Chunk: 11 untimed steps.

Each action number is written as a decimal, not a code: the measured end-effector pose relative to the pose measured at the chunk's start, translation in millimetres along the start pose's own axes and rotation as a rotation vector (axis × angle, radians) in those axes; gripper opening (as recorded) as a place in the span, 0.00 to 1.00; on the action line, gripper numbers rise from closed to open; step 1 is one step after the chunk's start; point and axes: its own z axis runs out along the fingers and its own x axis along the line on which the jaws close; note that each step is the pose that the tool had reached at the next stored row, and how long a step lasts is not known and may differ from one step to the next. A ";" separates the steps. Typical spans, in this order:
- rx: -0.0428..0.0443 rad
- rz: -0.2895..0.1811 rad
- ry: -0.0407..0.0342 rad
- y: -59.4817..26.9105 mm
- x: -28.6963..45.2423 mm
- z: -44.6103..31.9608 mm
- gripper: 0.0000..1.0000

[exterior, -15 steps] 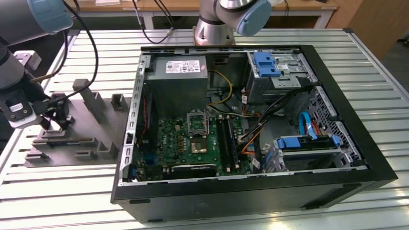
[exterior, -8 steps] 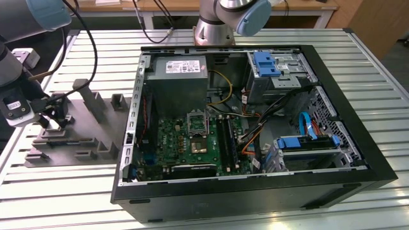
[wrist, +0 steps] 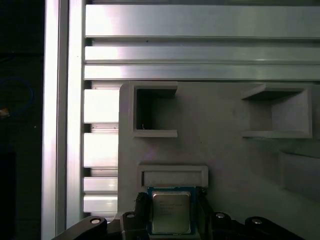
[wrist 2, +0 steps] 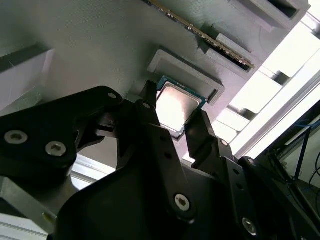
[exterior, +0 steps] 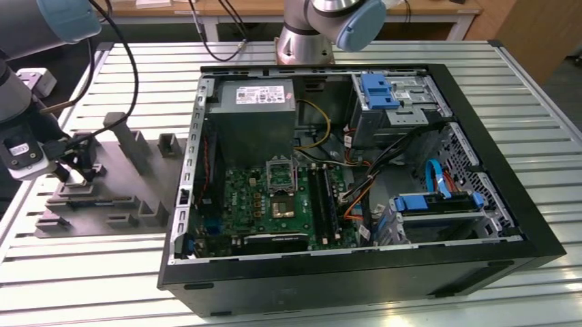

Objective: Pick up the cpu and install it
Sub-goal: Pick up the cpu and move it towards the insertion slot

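**Exterior view.** One open computer case [exterior: 509, 225] lies on the slatted aluminium table [exterior: 536, 102]. Inside it are one green motherboard [exterior: 244, 197] with a silver socket frame [exterior: 280, 172], one grey power supply [exterior: 259, 109] and two blue-handled drive bays [exterior: 380, 88] [exterior: 437, 202]. To the exterior view's left of the case lies one grey fixture plate [exterior: 100, 208]. The gripper [exterior: 78, 170] is down on it, well apart from the case.

**Wrist views.** Both wrist views show the one cpu [wrist 2: 177, 107] [wrist: 171, 215] on the fixture plate, just beside a raised grey block [wrist: 172, 176]. The gripper [wrist 2: 174, 102] [wrist: 171, 200] straddles it. The two jaws are closed in to the chip's width and bear on two opposite edges of the cpu.

**First wrist view.** Two open-sided pockets [wrist: 155, 131] [wrist: 277, 133] sit beyond the block.
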 end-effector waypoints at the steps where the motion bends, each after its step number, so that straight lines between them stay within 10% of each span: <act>1: 0.0003 0.000 0.0004 0.0 0.0 -0.8 0.47; 11: 0.0002 0.000 0.0002 0.1 0.0 -2.5 0.47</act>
